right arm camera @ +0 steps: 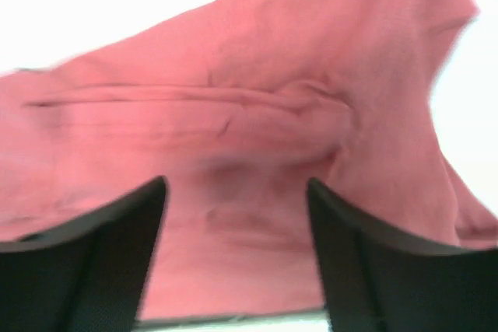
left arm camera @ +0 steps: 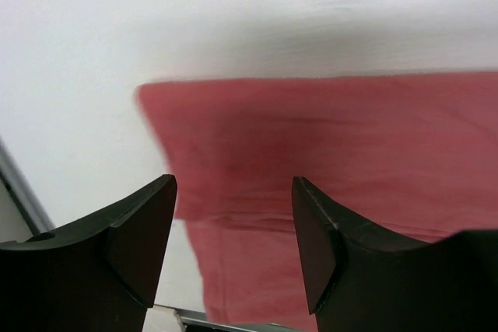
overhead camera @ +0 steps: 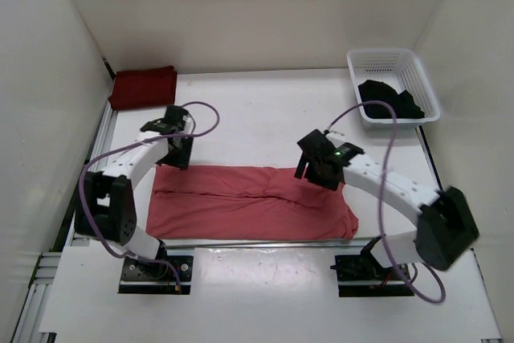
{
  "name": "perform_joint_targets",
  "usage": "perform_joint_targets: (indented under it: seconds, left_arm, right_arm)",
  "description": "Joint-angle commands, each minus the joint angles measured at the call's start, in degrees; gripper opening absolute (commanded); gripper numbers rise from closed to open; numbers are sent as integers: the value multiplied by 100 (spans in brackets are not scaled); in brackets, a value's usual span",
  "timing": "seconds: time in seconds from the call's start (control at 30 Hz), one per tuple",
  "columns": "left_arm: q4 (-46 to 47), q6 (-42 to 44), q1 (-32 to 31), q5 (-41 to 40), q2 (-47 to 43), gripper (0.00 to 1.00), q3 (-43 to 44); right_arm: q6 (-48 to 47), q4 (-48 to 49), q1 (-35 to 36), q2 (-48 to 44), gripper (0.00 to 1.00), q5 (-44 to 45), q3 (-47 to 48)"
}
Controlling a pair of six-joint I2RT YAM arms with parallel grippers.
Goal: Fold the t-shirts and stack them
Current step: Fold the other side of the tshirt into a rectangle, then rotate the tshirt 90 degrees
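Left gripper [overhead camera: 178,156] [left arm camera: 233,184] — parted wide, with nothing pinched between the two dark fingers [left arm camera: 140,231]. Hangs over the left end of the salmon pink shirt [overhead camera: 249,202] [left arm camera: 350,138], close above its far edge; contact with the cloth cannot be told. Looks down in the wrist view on the shirt's left corner and a fold line across the cloth, with bare white table [overhead camera: 257,110] [left arm camera: 233,13] beyond.

Right gripper [overhead camera: 309,173] [right arm camera: 235,188] — likewise spread open and holding nothing. Sits low over the right part of the same shirt [right arm camera: 272,75], near its far edge. Faces rumpled cloth with a long crease and a bunched ridge in the middle.

As for the salmon pink shirt: lies spread along the near half of the table between the two arms as a long band from left to right. Appears doubled lengthwise, with a fold down the middle and a wider, wrinkled right end. Reaches close to the table's front rim.

Dark maroon shirt [overhead camera: 143,86]: rests folded into a neat block at the far left corner of the table, well apart from both grippers.

Black shirt [overhead camera: 389,100]: sits crumpled inside the white mesh basket [overhead camera: 385,55] at the far right corner, bunched toward the basket's near wall.
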Motion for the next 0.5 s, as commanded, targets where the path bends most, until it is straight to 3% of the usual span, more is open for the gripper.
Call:
perform_joint_targets:
  seconds: [0.0,0.17,0.27,0.47]
  left_arm:
    - [187,-1,656,-203,-639,73,-177]
    - [512,-1,1343,-317,-508,73,-547]
    - [584,-1,1713,-317,-245,73,-547]
    - [636,-1,1960,-115,-34,73,-415]
  right_arm:
    - [487,-1238,-35,-1055,82,532,278]
    - [1435,-2250,-35,-2196,88,121,-1143]
    - [1788,-2252,-35,-2846,88,-91,-1951]
    - [2158,-2199,-140,-3183,91,110,-2429]
